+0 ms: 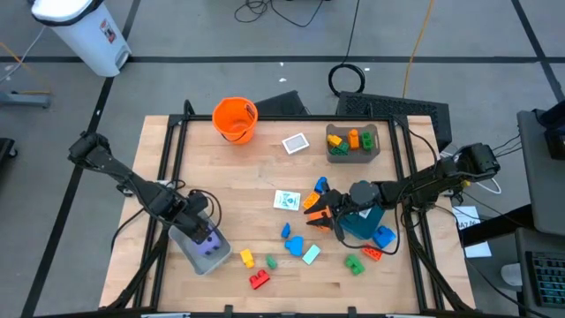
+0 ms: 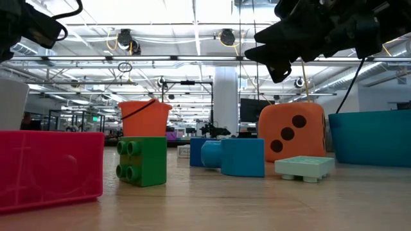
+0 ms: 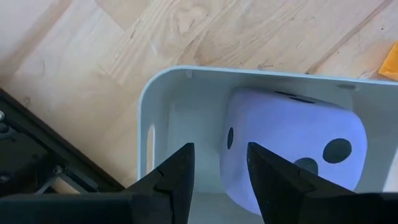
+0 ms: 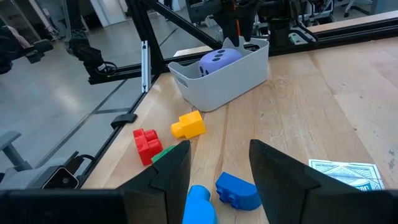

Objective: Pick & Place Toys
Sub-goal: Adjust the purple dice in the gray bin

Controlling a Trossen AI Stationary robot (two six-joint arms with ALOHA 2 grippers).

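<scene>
From above we saw the left tool (image 1: pixel 201 231) poised over the grey bin (image 1: pixel 196 254) at the tabletop's (image 1: pixel 238 177) near left, the purple die (image 1: pixel 210 246) lying inside the bin. The right tool (image 1: pixel 320 212) hung above the middle beside the orange die (image 1: pixel 312 202), with blue blocks (image 1: pixel 294 238), a card (image 1: pixel 287 200), a yellow block (image 1: pixel 247 259) and a red block (image 1: pixel 259 280) scattered around.

At table height, a green block (image 2: pixel 141 160), a blue block (image 2: pixel 234 156) and the orange die stood on the wood.

From the left wrist we found its fingers (image 3: pixel 178 177) parted and empty above the purple die.

From the right wrist, its fingers (image 4: pixel 173 173) stood apart, holding nothing, above a blue block (image 4: pixel 237 190).
</scene>
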